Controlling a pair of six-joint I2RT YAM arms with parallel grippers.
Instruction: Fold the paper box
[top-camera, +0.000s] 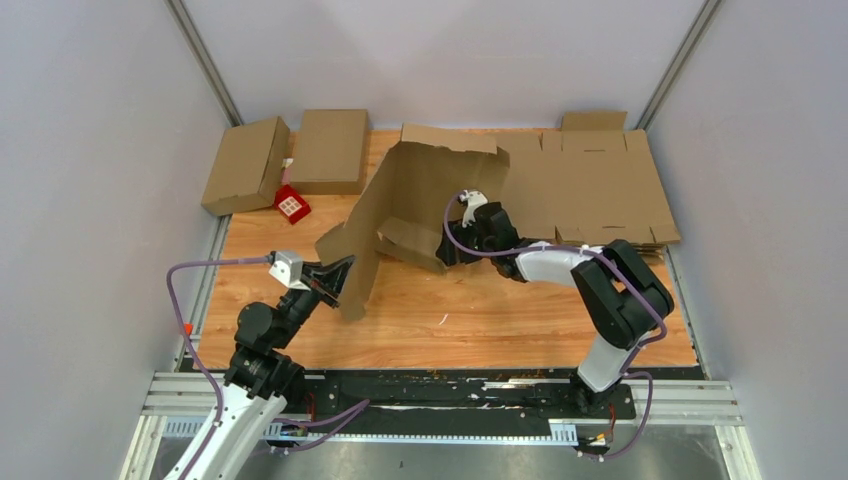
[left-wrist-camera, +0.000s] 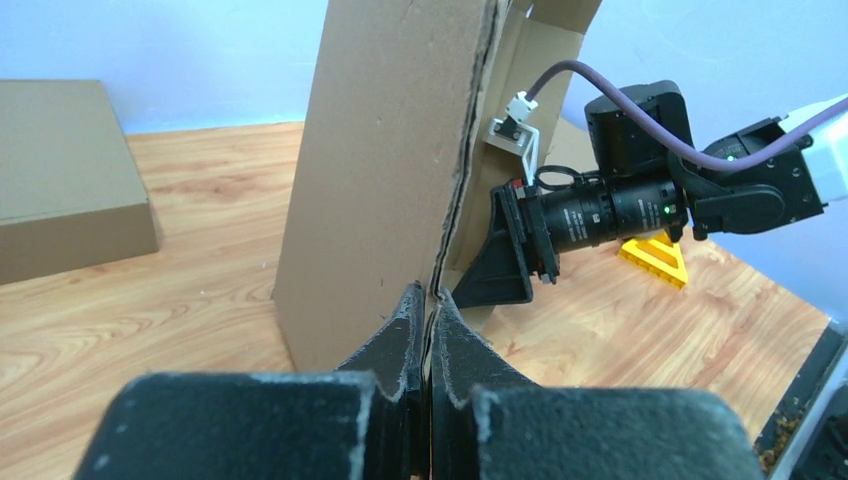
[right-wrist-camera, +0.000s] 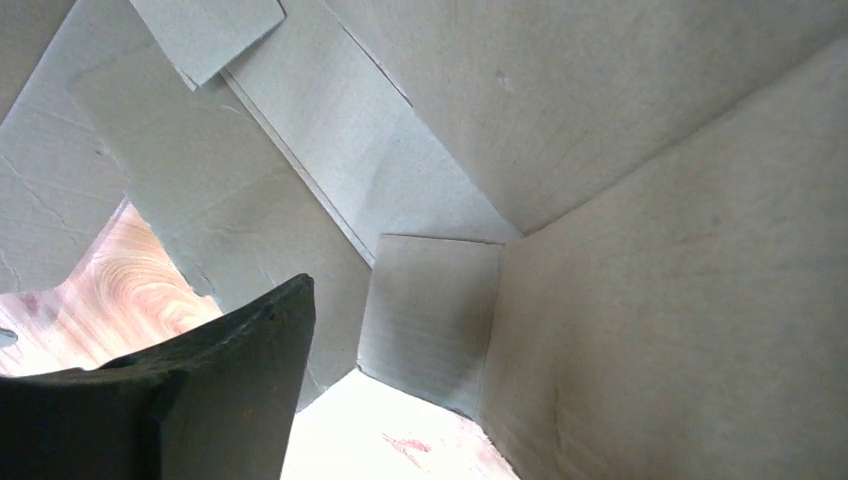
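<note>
The paper box (top-camera: 420, 195) is a brown cardboard blank, half raised, standing in the middle of the table with its flaps loose. My left gripper (top-camera: 345, 265) is shut on the near lower edge of one tall panel (left-wrist-camera: 390, 180), which sits pinched between its fingertips (left-wrist-camera: 410, 320). My right gripper (top-camera: 452, 248) reaches into the box from the right. One dark finger (right-wrist-camera: 250, 350) shows inside with a gap between it and the wall (right-wrist-camera: 680, 300) beside it. The other finger is hidden by that wall. Nothing is gripped there.
Two closed cardboard boxes (top-camera: 245, 165) (top-camera: 330, 150) lie at the back left, with a small red object (top-camera: 291, 205) beside them. A stack of flat blanks (top-camera: 600, 185) covers the back right. A yellow triangular piece (left-wrist-camera: 655, 258) lies on the wood behind my right arm.
</note>
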